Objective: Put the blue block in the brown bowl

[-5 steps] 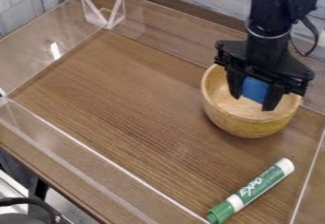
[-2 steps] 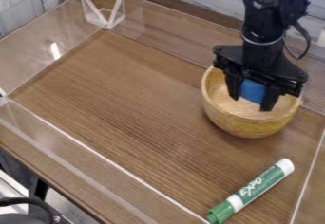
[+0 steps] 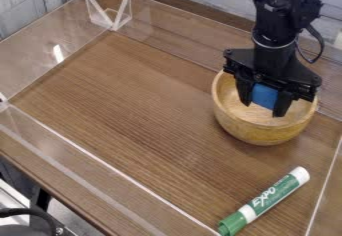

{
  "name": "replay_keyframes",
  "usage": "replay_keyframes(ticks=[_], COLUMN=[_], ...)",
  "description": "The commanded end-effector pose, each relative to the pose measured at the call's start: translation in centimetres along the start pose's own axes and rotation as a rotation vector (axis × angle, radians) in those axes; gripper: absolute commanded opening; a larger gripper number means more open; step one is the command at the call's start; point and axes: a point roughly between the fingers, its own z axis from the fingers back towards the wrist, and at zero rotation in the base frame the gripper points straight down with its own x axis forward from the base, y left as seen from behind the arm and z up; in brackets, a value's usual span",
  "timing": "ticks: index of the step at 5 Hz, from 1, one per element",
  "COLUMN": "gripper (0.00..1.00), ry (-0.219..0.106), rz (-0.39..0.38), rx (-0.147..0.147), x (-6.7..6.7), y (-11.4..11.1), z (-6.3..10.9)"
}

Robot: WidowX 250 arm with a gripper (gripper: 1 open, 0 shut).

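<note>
At the near edge of the wooden bench, a green-and-white marker pen lies flat near the lower right corner, its length running diagonally from the near left up to the far right. A low clear plastic wall runs along the near left side of the bench and turns along the back, fencing in a broad stretch of bare wood that takes up most of the left and middle of the view. Farther back on the right sits the brown bowl, round and thick-rimmed, close to the right-hand edge of the bench and well apart from the marker. Directly above the bowl hangs the black robot arm, pointing steeply downward, with its pincer lowered into the bowl's opening. The pincer grips the blue block between its two dark fingers, the block held inside the rim with its long axis roughly upright, tilted slightly. Whether the block touches the bowl's floor cannot be told. Compared with the frame a second ago, the arm, pincer and block sit in nearly the same place, and the marker and bowl have not shifted.
</note>
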Motion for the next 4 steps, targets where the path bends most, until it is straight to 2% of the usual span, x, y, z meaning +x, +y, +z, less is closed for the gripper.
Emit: replay_keyframes(ticks=[1,4], gripper=[0.0,0.0], ry=[-0.059,-0.066], rz=[0.017,0.037], rx=[-0.016,-0.017], x=[1.55,2.22], y=[-0.1,-0.15], z=[1.23,1.2])
